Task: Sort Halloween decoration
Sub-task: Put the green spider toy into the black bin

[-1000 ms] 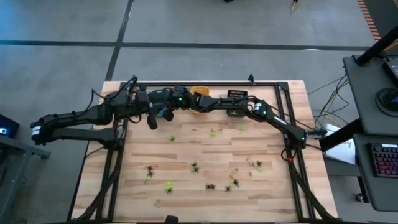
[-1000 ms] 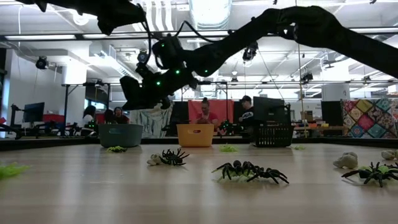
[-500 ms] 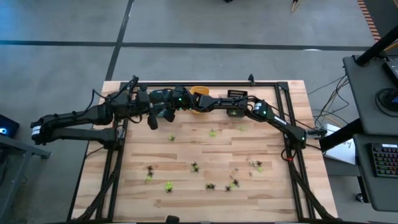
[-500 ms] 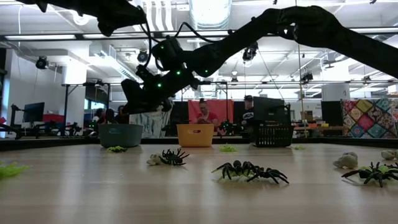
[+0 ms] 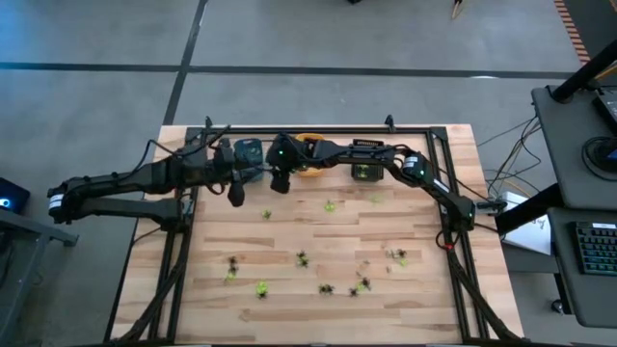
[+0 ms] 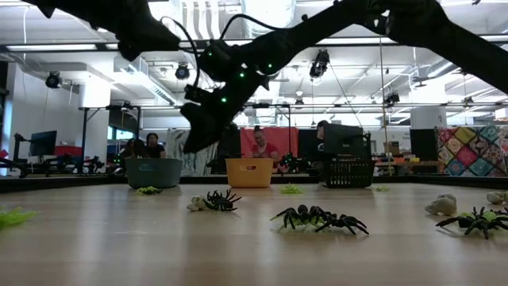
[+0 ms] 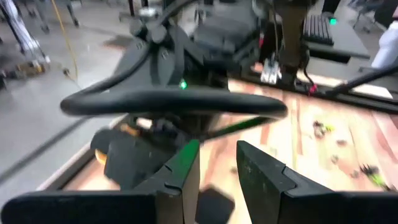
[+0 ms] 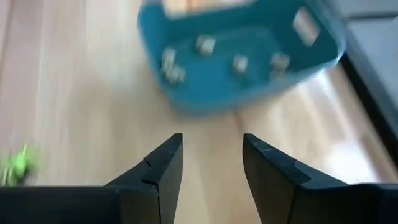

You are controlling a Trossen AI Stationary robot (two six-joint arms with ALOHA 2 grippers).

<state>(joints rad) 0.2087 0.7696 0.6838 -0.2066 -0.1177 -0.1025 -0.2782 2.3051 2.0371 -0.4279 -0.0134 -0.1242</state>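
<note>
Jaws on the right gripper (image 8: 210,165) stand apart with nothing between them; we see bare wood in the gap. Just ahead of its fingers (image 8: 158,168) sits the blue tray (image 8: 239,56), holding several pale figures (image 8: 239,62). One green figure (image 8: 15,165) lies on the table off to the side in the same wrist view.

Jaws on the left gripper (image 7: 217,171) show a narrow gap, approx. a fifth spread, empty as far as we can see. Beyond them the right arm (image 7: 174,102) crosses close in front, blocking most of the view.

From above, the right gripper (image 5: 280,181) hangs over the far part of the table (image 5: 318,246), beside the blue tray (image 5: 249,150). The left gripper (image 5: 234,193) is just beside it, on the blue tray's near side. The orange tray (image 5: 310,154) and black tray (image 5: 366,146) sit along the far edge, partly under the right arm.

Spiders lie scattered over the near half: black spiders (image 6: 317,216) and green ones (image 5: 261,287) mixed, w/ a pale piece (image 6: 441,205) near the right side in the low view. A further green figure (image 5: 330,205) lies mid-table, well apart from both grippers.

People (image 6: 260,143) sit in the room behind the table.
</note>
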